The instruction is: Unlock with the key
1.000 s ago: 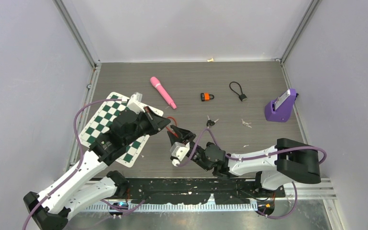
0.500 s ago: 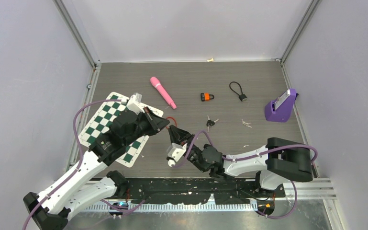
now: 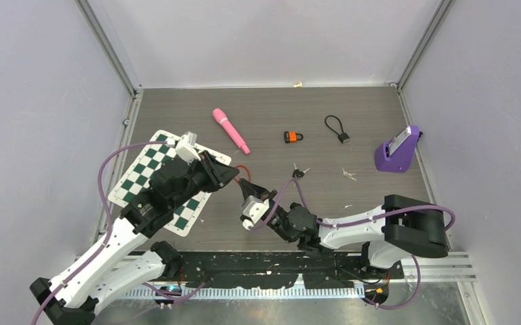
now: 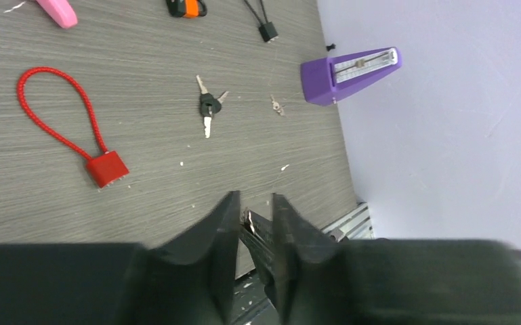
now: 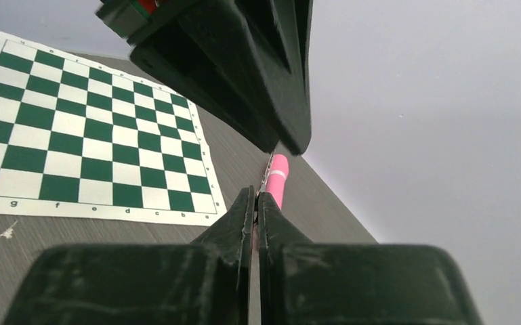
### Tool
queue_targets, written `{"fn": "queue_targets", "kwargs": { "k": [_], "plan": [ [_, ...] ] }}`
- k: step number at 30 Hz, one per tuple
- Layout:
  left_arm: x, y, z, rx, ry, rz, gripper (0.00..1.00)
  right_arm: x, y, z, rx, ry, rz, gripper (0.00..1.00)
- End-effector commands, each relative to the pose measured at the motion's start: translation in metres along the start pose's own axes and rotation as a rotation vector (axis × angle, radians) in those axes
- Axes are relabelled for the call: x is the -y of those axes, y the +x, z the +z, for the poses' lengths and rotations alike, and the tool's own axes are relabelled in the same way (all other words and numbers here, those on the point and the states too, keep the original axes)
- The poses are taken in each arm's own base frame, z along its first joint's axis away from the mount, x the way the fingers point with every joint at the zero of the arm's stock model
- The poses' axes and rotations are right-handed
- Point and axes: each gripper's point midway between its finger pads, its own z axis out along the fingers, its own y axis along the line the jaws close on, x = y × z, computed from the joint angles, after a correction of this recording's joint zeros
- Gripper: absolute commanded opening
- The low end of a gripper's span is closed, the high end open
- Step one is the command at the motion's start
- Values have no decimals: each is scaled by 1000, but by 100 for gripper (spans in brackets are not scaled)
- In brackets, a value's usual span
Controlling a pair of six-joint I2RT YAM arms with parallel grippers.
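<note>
The right gripper (image 5: 256, 194) is pinched closed on a thin silvery key (image 5: 266, 177). It meets the left gripper (image 4: 254, 200) tip to tip, and that gripper's fingers stand a narrow gap apart around the key. Only the left wrist view shows the whole red cable lock (image 4: 106, 167), lying beyond its fingertips, with a key bunch (image 4: 206, 107) farther out. The right wrist view shows the chessboard mat (image 5: 74, 156) to its left and a pink wand (image 5: 278, 179) past the key.

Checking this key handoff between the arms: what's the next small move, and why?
Probably close the left gripper on the key again: its jaws stand parted around the key, while the right gripper has its jaws shut on it, so the key stays held meanwhile.
</note>
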Motion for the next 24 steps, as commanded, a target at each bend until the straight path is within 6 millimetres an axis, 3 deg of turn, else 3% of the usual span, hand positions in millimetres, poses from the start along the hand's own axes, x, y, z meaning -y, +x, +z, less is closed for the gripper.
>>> {"fn": "queue_targets", "kwargs": {
  "k": [1, 5, 6, 7, 8, 9, 10, 17, 24],
  "plan": [
    [28, -24, -14, 94, 117, 45, 36, 20, -20, -4, 53, 38, 228, 5],
    [33, -31, -23, 151, 174, 100, 57, 26, -27, -12, 100, -23, 400, 5],
    [34, -31, -25, 163, 194, 110, 61, 27, -23, -14, 98, -30, 465, 5],
    [37, -31, -27, 175, 222, 122, 63, 31, -33, -17, 139, -60, 506, 5],
    [41, -31, -29, 188, 259, 133, 66, 34, -27, -20, 134, -68, 572, 5],
    [44, -26, -30, 180, 301, 146, 67, 36, -39, -24, 178, -109, 612, 5],
    [49, -24, -31, 184, 345, 159, 69, 39, -35, -26, 173, -117, 679, 5],
    [90, -20, -48, 214, 622, 220, 71, 51, -66, -46, 311, -254, 925, 5],
    [110, -14, -49, 168, 725, 229, 68, 48, -92, -48, 375, -354, 1045, 5]
  ]
}}
